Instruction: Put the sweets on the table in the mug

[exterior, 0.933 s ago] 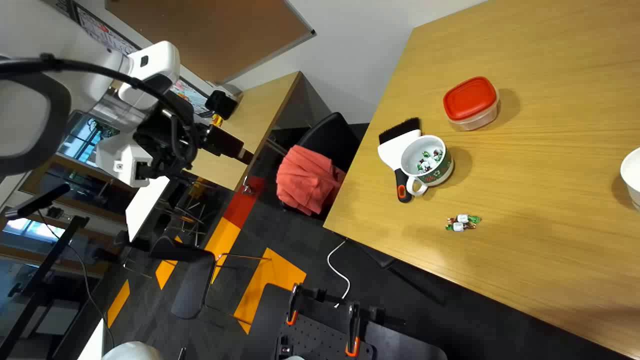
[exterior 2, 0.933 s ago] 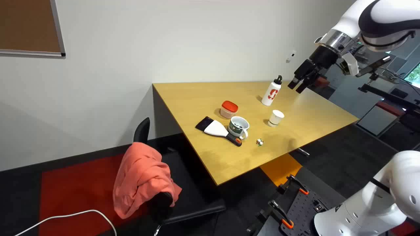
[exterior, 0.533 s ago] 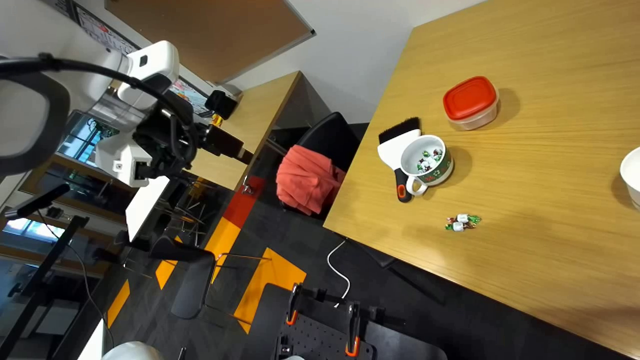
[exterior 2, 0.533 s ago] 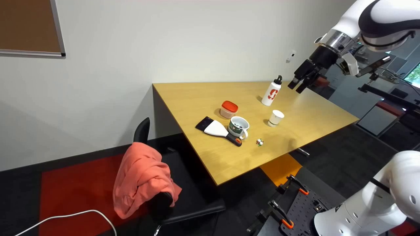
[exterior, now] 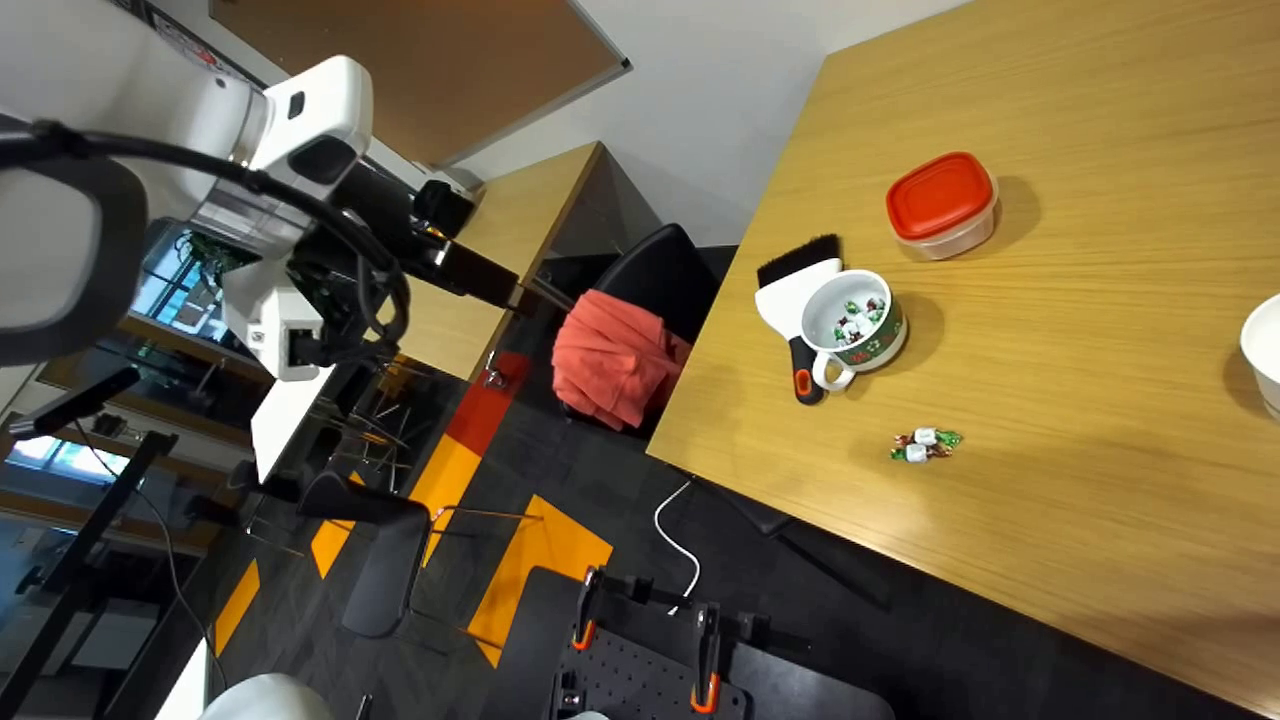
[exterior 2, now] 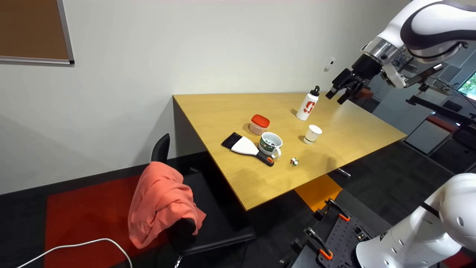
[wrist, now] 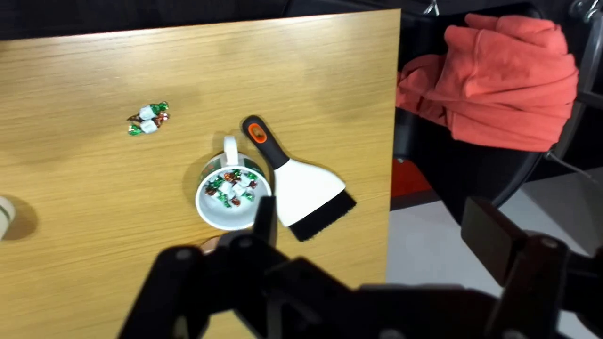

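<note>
Sweets (exterior: 922, 446) between mug (exterior: 876, 350) and table edge (exterior: 920, 560)

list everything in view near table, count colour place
table: one, light brown, by wall
mug: one, white, green, on table
loose sweets: two, white, green, brown, on table
other sweets: several, same colours, in mug
brush: one, white, black, beside mug
container: one, clear, red-lidded, on table
cup: one, white, on table
bottle: one, mostly white, on table
chairs: several, black, one beside table
cloth: one, coral, over that chair
cable: at least one, white, on floor
clamps: two, black, orange, on stand
arm: one, white, black, raised
tool: one, black, open, on arm
</note>
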{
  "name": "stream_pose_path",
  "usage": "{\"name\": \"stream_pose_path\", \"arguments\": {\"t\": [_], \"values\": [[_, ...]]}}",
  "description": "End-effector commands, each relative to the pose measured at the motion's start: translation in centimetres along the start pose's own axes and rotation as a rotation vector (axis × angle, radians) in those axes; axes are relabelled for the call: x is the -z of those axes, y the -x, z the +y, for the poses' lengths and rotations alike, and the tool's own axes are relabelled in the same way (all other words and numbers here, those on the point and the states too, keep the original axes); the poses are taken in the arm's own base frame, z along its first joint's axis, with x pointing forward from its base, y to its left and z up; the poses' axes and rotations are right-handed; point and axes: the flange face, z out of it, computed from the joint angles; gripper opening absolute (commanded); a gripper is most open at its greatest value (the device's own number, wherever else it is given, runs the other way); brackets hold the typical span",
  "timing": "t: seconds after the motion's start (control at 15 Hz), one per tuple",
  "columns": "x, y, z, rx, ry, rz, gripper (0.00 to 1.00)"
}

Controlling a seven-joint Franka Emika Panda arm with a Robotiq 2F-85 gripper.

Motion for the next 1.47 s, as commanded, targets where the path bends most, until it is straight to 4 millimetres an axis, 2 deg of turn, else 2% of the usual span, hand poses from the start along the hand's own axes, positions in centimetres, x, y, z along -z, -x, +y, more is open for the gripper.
{"name": "stream_pose_path", "arguments": {"t": [0.0, 0.53, 0.87, 1.07, 1.13, 1.27, 1.4], "values": [[-2.8, -0.9, 2.8, -0.134, 0.082, 0.028, 1.00], [-15.7, -2.1, 10.5, -0.445, 0.179, 0.078, 1.00], [-21.8, -2.4, 16.5, -0.613, 0.241, 0.093, 1.00], [-23.4, -2.1, 19.5, -0.681, 0.267, 0.057, 1.00], [-23.0, -1.3, 18.4, -0.633, 0.255, 0.056, 1.00], [-23.6, -1.5, 19.6, -0.652, 0.270, 0.046, 1.00], [-23.6, -1.8, 19.8, -0.653, 0.272, 0.048, 1.00]]}}
